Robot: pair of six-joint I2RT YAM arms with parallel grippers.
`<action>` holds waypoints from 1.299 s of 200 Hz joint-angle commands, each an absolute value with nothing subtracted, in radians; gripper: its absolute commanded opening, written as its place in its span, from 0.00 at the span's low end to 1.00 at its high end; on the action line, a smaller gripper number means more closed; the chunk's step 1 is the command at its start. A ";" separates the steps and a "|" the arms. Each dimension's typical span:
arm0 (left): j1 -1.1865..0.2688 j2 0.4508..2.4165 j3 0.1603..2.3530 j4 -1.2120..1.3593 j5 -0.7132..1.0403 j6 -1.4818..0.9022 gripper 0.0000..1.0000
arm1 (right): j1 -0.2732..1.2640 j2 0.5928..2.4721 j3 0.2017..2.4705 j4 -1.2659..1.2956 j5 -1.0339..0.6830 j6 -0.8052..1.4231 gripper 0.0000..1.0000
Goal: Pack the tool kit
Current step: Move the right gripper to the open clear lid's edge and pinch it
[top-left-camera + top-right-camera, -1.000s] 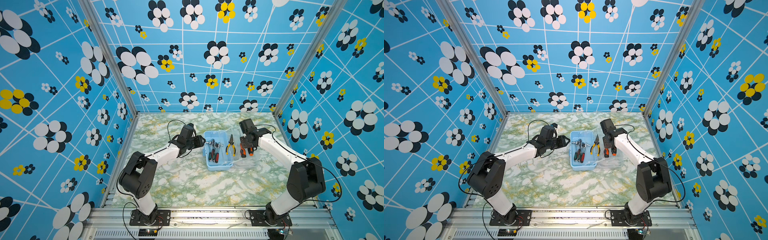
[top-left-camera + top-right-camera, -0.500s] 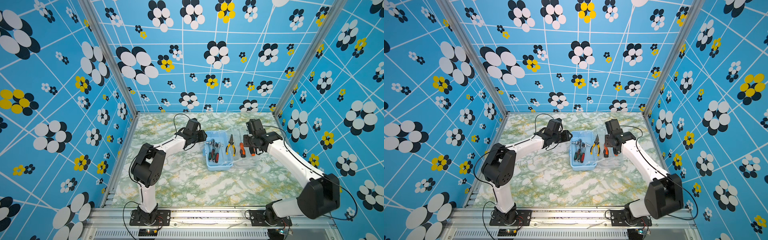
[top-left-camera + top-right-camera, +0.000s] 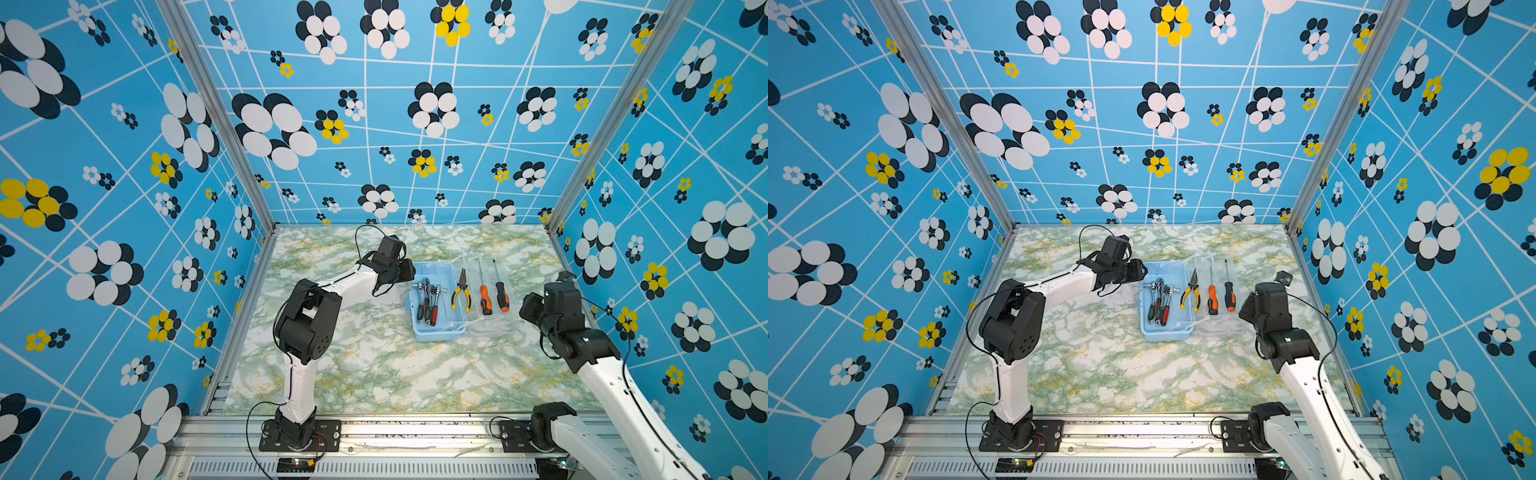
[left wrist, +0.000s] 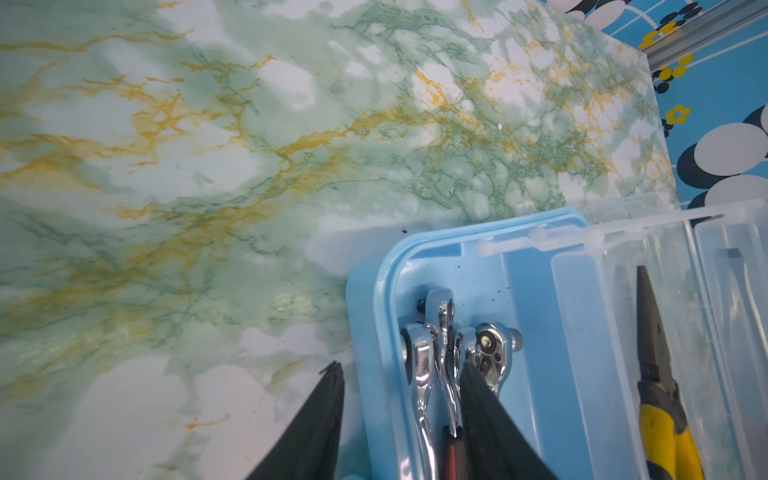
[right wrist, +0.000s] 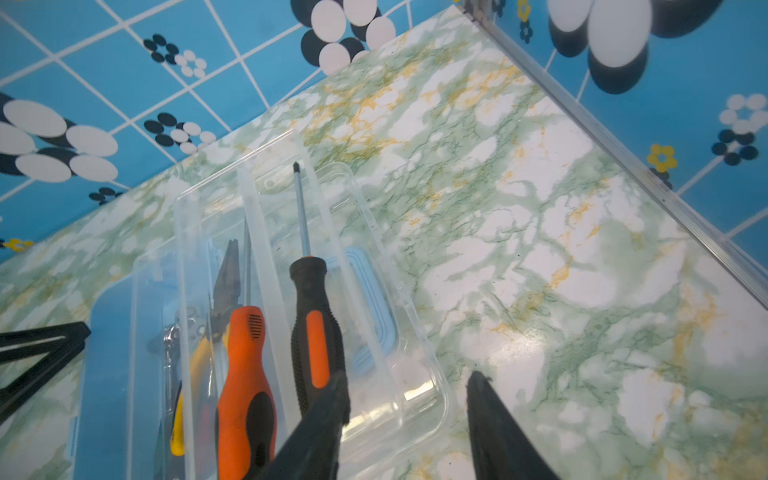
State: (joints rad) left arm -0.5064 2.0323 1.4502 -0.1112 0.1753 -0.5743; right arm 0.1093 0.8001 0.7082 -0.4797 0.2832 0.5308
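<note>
We log the tool kit box (image 3: 436, 332) open on the table (image 3: 374, 374), ratchets (image 3: 428, 301) inside, screwdrivers (image 3: 492, 295) on the lid (image 3: 492, 328) beside the box. Left gripper (image 4: 399, 368) and right gripper (image 5: 409, 376) flank the box, both part-open and empty. We judge that swinging the lid shut could spill the loose screwdrivers

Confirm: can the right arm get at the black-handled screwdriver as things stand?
Probably yes. The black-handled screwdriver lies uncovered in the open clear lid, on the side nearest the right claw, whose jaws stand open beside its handle. Nothing lies over it; the divider beside the handle might crowd a finger.
</note>
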 commanded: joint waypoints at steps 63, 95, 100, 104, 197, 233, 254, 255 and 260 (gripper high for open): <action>-0.505 2.156 1.584 -0.202 0.159 -0.557 0.33 | -0.107 0.896 0.485 -0.269 -0.100 0.698 0.36; -0.490 2.158 1.581 -0.202 0.177 -0.564 0.29 | -0.109 0.962 0.439 -0.178 -0.123 0.712 0.31; -0.488 2.157 1.580 -0.201 0.178 -0.562 0.27 | -0.109 0.969 0.435 -0.165 -0.127 0.708 0.31; -0.488 2.157 1.580 -0.202 0.178 -0.560 0.25 | -0.109 0.978 0.431 -0.155 -0.130 0.706 0.31; -0.479 2.160 1.580 -0.201 0.192 -0.555 0.18 | -0.109 1.128 0.395 -0.034 -0.140 0.694 0.19; -0.477 2.171 1.579 -0.192 0.202 -0.566 0.11 | -0.109 1.142 0.419 -0.079 -0.154 0.664 0.04; -0.477 2.181 1.585 -0.190 0.208 -0.571 0.09 | -0.109 1.127 0.420 -0.089 -0.155 0.656 0.00; -0.477 2.181 1.585 -0.190 0.208 -0.572 0.09 | -0.109 1.126 0.422 -0.091 -0.155 0.655 0.00; -0.479 2.181 1.584 -0.190 0.208 -0.572 0.08 | -0.109 1.120 0.424 -0.100 -0.153 0.650 0.00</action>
State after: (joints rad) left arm -0.4950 2.1391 1.5665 -0.1776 0.1795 -0.5995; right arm -0.1005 1.1275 0.4103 -0.0570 -0.1715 0.6315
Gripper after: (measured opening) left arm 0.144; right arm 0.133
